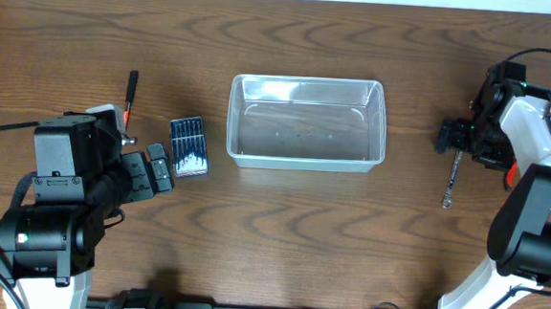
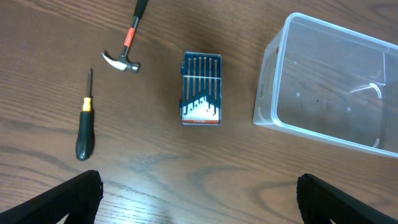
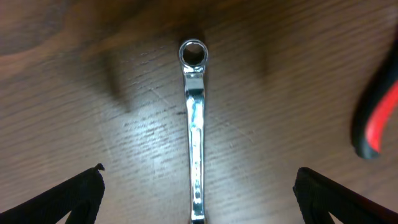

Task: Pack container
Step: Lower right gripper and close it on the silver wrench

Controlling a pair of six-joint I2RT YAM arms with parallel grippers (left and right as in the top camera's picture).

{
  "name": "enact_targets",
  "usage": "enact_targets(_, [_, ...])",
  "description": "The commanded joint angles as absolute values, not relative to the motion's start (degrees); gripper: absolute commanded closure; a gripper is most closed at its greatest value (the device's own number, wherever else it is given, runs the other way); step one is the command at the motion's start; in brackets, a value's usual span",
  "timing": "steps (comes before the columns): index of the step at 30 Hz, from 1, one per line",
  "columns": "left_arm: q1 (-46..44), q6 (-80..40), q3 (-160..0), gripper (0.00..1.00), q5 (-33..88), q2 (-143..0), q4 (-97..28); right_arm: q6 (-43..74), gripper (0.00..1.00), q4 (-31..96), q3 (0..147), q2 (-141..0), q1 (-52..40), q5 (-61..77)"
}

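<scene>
The container (image 1: 304,162) stands in the middle of the bench (image 1: 280,241), and nothing is seen inside it, so the packing is judged to be at its first pick. The right hand (image 3: 199,173) is held above a wrench (image 3: 196,124) that lies flat on the bench, well apart from the container. The fingers are spread wide, one on each side of the shaft, and nothing is gripped. A red-handled tool (image 3: 375,121) is seen near the wrench, at the edge of the right wrist view, but what it is cannot be told.

The left hand (image 2: 199,182) is also wide apart and empty. It is held near a bit case (image 2: 201,89), which lies just beside the container. A hammer (image 2: 127,43) and a screwdriver (image 2: 84,127) lie further out.

For the next move, the right hand probably has to be lowered until the fingertips almost touch the bench, because the wrench is thin and flat. The fingers should then be closed across the shaft near its middle, so that the wrench is not tipped when it is lifted and carried to the container.
</scene>
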State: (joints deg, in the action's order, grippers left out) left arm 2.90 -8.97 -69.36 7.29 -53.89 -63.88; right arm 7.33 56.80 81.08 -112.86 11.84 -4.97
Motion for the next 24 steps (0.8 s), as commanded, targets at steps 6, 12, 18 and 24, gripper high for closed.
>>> enact_targets(6, [2.8, -8.2, -70.8, 0.02, 6.6, -53.8, -62.5, 6.6, 0.0, 56.1, 80.8, -116.4, 12.1, -5.1])
enact_targets(12, [2.8, -8.2, -70.8, 0.02, 6.6, -53.8, -62.0, 6.6, 0.03, 55.9, 80.2, -117.3, 12.1, -4.9])
enact_targets(18, [2.8, -8.2, -70.8, 0.02, 6.6, -53.8, -62.0, 6.6, 0.04, 54.1, 78.0, -117.3, 12.1, -4.5])
enact_targets(24, [2.8, -8.2, -70.8, 0.02, 6.6, -53.8, -62.0, 5.4, 0.03, 51.2, 75.1, -117.3, 12.1, -3.1])
